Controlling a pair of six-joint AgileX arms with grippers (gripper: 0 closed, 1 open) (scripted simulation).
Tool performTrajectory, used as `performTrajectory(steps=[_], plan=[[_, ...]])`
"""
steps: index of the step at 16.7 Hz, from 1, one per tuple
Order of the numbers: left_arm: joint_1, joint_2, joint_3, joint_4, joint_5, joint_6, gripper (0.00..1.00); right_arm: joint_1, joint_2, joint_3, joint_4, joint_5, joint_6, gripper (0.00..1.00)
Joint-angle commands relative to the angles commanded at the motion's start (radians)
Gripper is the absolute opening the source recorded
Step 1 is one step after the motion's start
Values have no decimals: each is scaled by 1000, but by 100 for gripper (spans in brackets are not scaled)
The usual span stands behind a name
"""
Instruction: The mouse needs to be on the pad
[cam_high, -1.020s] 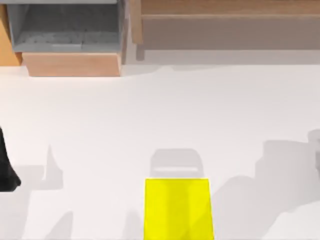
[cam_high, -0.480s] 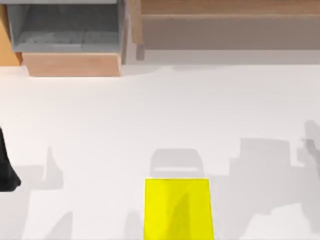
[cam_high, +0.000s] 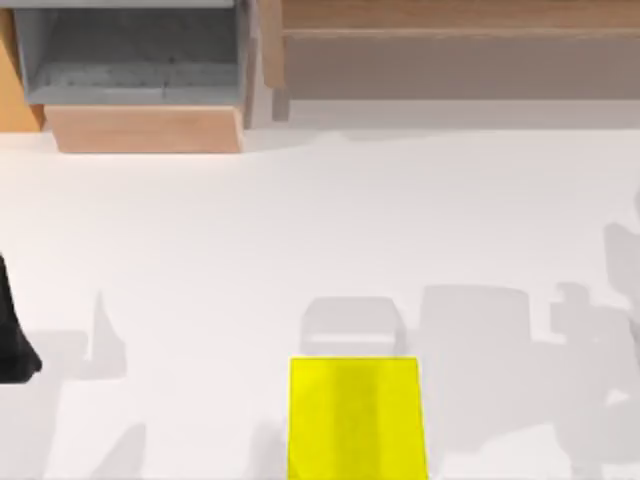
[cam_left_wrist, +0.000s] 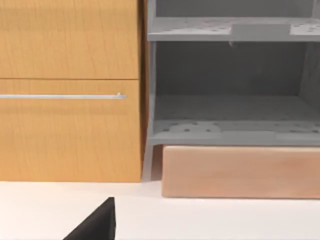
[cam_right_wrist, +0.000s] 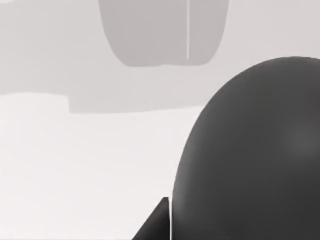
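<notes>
The pad (cam_high: 355, 420) is a flat, matte, bright yellow rectangle on the smooth white worktop (cam_high: 200, 250), at the middle of the top view's lower edge, which cuts off its near end. The mouse (cam_right_wrist: 250, 150) is a smooth, dark grey dome close to the right wrist camera, its far side cut off, with a black wedge of the right pincer (cam_right_wrist: 155, 222) touching it; wide or narrow, I cannot tell. The left arm (cam_high: 10, 335) is a black shape at the worktop's left edge. Its left pincer (cam_left_wrist: 95, 225) shows as one black corner facing an orange wood-grain cabinet (cam_left_wrist: 70, 125) with a thin metal handle (cam_left_wrist: 60, 96), a speckled grey shelf (cam_left_wrist: 230, 110) and a pale wooden block (cam_left_wrist: 240, 172); its state cannot be told either. Since half a second ago the soft grey shadows (cam_high: 500, 340) at the right have slid left towards the pad; pad and left arm are unchanged
</notes>
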Motion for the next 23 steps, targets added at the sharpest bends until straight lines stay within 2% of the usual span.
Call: performTrajectory(steps=[3,6,9,17,20,23], plan=[[0,0,0,0,0,0,100,15,10,4,1,0,-10,0],[0,0,0,0,0,0,100,114,52,44,-1,0,-84,0],[0,0,0,0,0,0,100,300,118,103,-3,-1,-202,0],[0,0,0,0,0,0,100,931,302,262,7,-7,-534,0],[0,0,0,0,0,0,100,1058,333,299,20,-5,-606,0],[0,0,0,0,0,0,100,1090,340,308,25,-4,-625,0]])
